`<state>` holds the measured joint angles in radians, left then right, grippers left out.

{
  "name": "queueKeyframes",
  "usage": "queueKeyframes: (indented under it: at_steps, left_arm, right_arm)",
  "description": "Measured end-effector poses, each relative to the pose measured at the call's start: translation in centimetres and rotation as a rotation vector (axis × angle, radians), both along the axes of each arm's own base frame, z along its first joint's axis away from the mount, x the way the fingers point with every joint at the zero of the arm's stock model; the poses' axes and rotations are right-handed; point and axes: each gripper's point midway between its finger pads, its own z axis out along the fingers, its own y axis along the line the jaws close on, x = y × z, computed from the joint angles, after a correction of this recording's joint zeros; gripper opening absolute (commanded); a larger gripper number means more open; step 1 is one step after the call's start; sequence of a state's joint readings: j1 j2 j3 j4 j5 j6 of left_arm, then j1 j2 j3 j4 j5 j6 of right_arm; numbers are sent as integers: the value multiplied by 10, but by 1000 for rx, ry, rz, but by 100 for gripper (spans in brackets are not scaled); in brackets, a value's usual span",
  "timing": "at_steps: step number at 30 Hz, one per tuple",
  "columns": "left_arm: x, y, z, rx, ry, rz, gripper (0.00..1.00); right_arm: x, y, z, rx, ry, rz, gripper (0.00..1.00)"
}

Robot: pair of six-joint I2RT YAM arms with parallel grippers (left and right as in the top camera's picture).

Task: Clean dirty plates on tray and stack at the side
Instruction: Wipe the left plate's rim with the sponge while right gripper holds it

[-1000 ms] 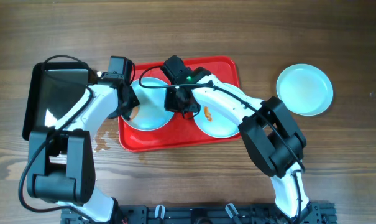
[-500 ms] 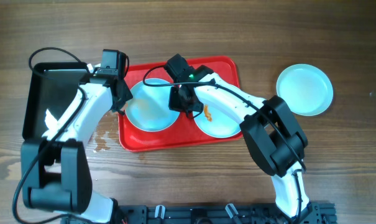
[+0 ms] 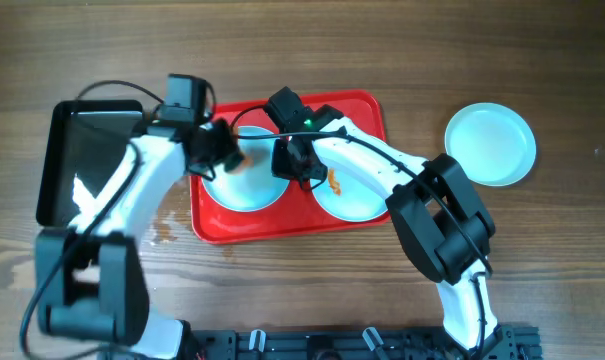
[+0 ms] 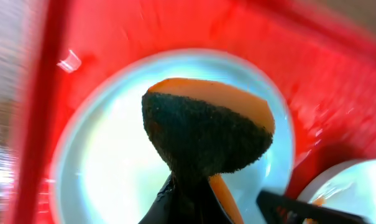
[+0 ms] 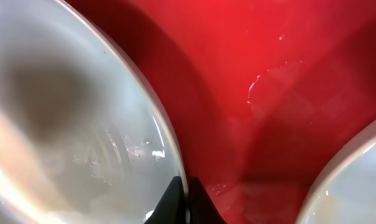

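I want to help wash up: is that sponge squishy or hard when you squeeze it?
Probably squishy: the sponge bulges like a mushroom above where the left fingers pinch it. Its dark scrubbing face looks rough, so likely not slippery.

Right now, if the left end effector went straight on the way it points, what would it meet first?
The left end effector is shut on a sponge, which would likely meet the plate on the red tray first; the gap between them is unclear.
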<state>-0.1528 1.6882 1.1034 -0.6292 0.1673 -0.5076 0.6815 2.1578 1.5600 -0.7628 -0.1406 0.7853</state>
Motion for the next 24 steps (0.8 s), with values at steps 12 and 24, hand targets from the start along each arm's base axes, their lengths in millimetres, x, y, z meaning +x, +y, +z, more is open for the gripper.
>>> queueKeyframes:
  at_steps: [12, 24]
  left_arm:
    - [-22, -16, -48, 40, 166, -56, 4]
    - [-32, 56, -45, 360, 217, 54, 4]
  right_arm:
    - [-1, -2, -1, -8, 5, -1, 4]
    - [-4, 3, 0, 6, 7, 9, 4]
